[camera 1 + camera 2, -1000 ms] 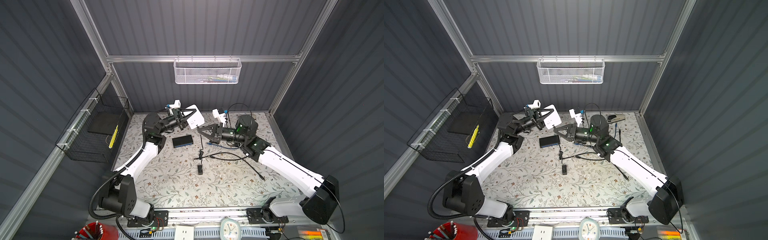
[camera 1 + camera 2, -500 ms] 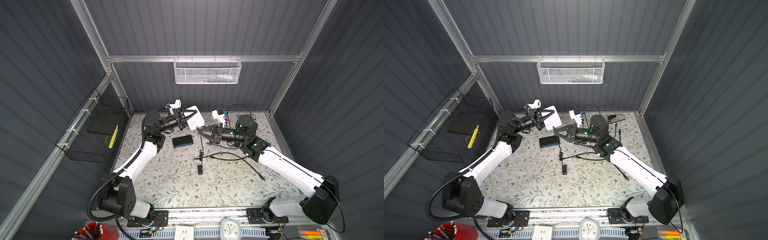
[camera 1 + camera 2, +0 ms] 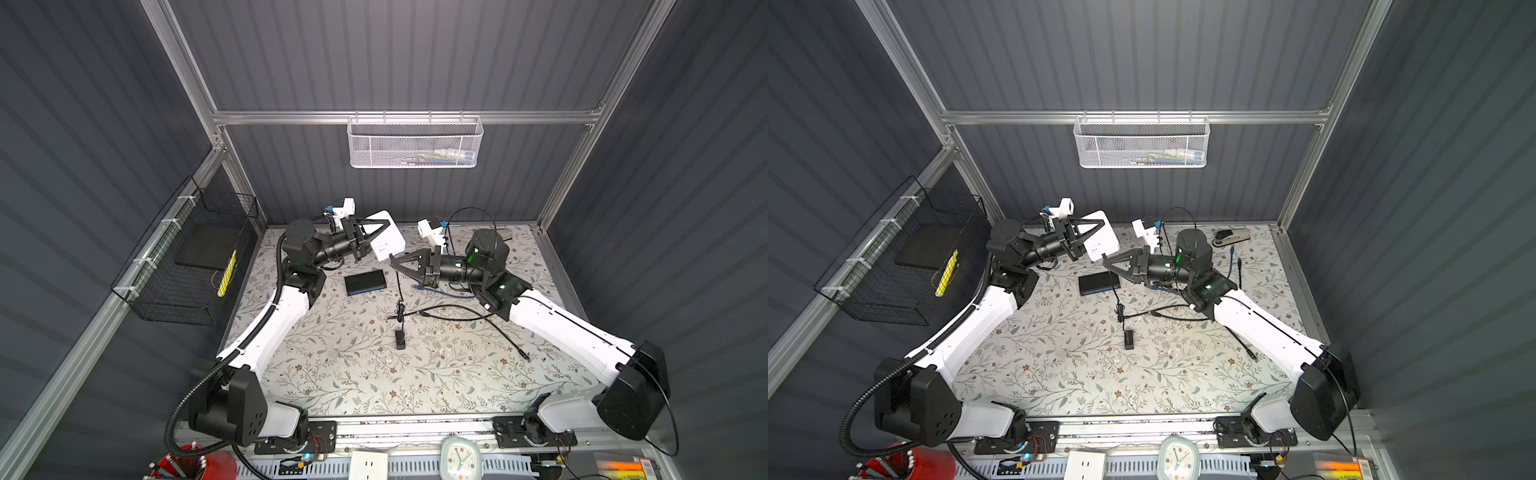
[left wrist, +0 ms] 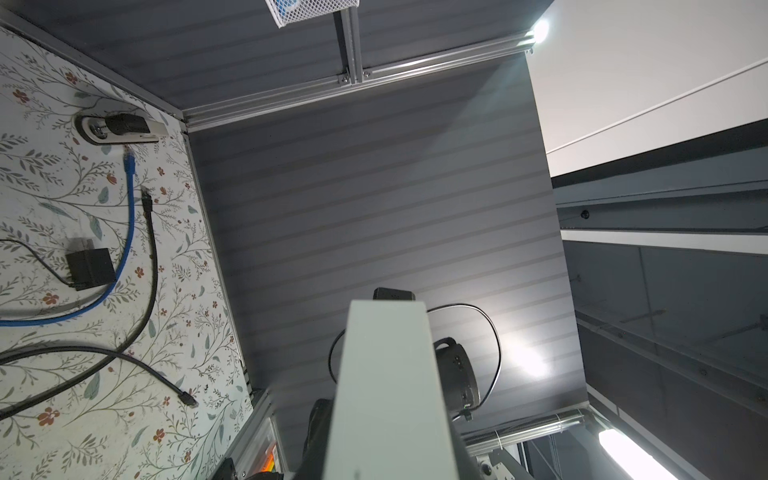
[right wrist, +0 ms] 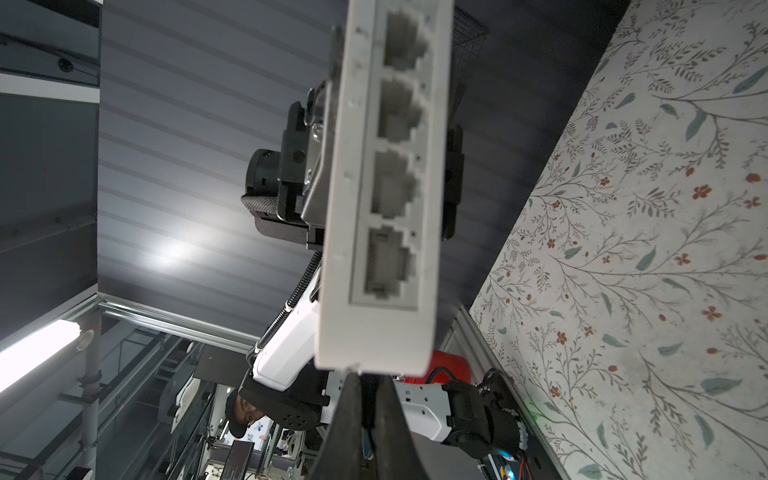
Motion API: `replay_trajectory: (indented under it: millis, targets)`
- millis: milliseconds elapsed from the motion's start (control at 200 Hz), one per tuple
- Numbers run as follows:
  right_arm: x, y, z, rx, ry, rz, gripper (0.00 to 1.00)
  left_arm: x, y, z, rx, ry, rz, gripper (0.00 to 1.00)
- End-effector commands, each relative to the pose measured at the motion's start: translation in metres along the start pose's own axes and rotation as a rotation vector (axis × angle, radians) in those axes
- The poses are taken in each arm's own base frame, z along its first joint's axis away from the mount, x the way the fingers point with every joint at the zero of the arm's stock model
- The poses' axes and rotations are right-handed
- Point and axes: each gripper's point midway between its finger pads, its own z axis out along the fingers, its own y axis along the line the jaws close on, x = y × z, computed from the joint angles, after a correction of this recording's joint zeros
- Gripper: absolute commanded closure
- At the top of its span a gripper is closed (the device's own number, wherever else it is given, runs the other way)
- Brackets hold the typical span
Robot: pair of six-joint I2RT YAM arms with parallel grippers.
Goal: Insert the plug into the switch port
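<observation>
- Holding the switch (image 3: 390, 244) clear of the mat (image 3: 353, 365) in the left gripper (image 3: 380, 232), clamped across the flat white body, port row turned toward the opposite arm.
- Pinching the plug end of a thin black cord (image 3: 398, 286) in the right gripper (image 3: 392, 259), pressed together at the tip. Plug hidden between the pads, cord hanging to a small black power brick (image 3: 400, 338) on the mat.
- Sitting, in the right wrist view, just off the switch's end corner, beside the last port (image 5: 384, 264). Touching or not, cannot tell. Not yet inserted.
- Probably handles light and rigid on the switch side: smooth hard plastic, liable to twist in the grip under an off-centre push.
- Looks limp along the cord, stiff only at the plug, so best taken right behind the tip.
- Calls for a straight, gentle push, since a small plug likely bends or jams easily.
</observation>
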Motion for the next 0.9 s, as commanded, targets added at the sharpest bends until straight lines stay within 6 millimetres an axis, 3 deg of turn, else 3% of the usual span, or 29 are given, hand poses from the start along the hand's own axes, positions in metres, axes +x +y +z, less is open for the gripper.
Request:
replay_trajectory:
  millis: [0,140,305,495,615,745,895]
  targets:
    - [-0.038,0.013,0.005,-0.025,-0.121,-0.087,1.00,0.048,-0.023,0.001,0.028,0.158,0.058,1.00]
    - [-0.053,0.020,0.000,-0.071,-0.158,-0.029,1.00,0.070,-0.003,0.001,-0.024,0.238,0.064,1.00]
    - [-0.063,0.011,-0.010,-0.051,-0.188,0.002,1.00,0.081,0.012,-0.005,-0.073,0.278,0.062,1.00]
    - [-0.063,0.004,0.005,-0.063,-0.172,0.010,1.00,0.078,0.019,0.006,-0.077,0.261,0.056,1.00]
    - [-0.070,0.002,0.002,-0.056,-0.199,-0.009,1.00,0.079,0.024,0.009,-0.083,0.245,0.046,1.00]
    - [-0.078,-0.003,-0.004,-0.048,-0.224,-0.032,1.00,0.084,0.017,0.012,-0.051,0.246,0.037,1.00]
    - [-0.087,-0.007,-0.010,-0.055,-0.227,-0.044,1.00,0.101,0.016,0.017,-0.044,0.293,0.019,1.00]
